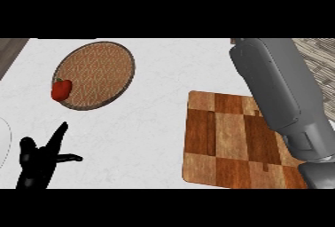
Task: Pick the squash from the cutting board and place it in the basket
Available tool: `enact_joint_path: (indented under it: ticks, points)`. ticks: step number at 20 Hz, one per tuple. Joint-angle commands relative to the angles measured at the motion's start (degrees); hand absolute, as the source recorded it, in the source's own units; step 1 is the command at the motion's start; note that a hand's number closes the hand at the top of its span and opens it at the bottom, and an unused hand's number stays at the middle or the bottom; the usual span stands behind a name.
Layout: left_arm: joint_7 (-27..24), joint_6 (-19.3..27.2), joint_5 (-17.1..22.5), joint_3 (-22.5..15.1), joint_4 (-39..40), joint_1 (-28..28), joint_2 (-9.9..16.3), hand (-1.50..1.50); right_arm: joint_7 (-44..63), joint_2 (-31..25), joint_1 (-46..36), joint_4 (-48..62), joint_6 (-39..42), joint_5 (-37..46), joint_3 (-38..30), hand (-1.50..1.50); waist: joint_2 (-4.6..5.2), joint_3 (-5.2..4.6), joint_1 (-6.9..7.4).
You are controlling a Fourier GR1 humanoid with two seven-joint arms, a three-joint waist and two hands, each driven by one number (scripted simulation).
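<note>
Fingers (57, 135) of your left hand (38, 162) stand straight and spread at the lower left of the head view, holding nothing, over the white counter (163, 84). Your right forearm (285, 88) crosses the right side above the wooden cutting board (226, 142); its hand stays out of view, so you cannot tell its state. Well apart, at upper left, you see the round woven basket (98, 73), with a red pepper (61, 90) at its left rim. No squash shows anywhere.
</note>
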Motion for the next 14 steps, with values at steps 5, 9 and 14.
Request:
enact_joint_path:
  ticks: [5,9,14]
  points:
    - [-0.58,-0.36,-0.65,-2.91,2.88,2.44,-4.04,0.0,9.6,-7.37,-9.84,3.69,0.47,6.57,-6.63,1.5,0.21,-1.22,-0.69]
    - [0.05,-1.58,-0.03,-1.59,2.98,1.46,-3.02,0.0,7.13,-10.91,-10.69,4.39,2.43,5.95,-9.87,1.5,0.22,-1.16,-1.09]
    - [2.54,-1.55,-0.14,-0.96,2.59,0.33,-2.93,0.0,5.43,-13.22,-9.1,5.56,3.55,6.1,-11.96,1.5,0.14,-1.11,-1.52]
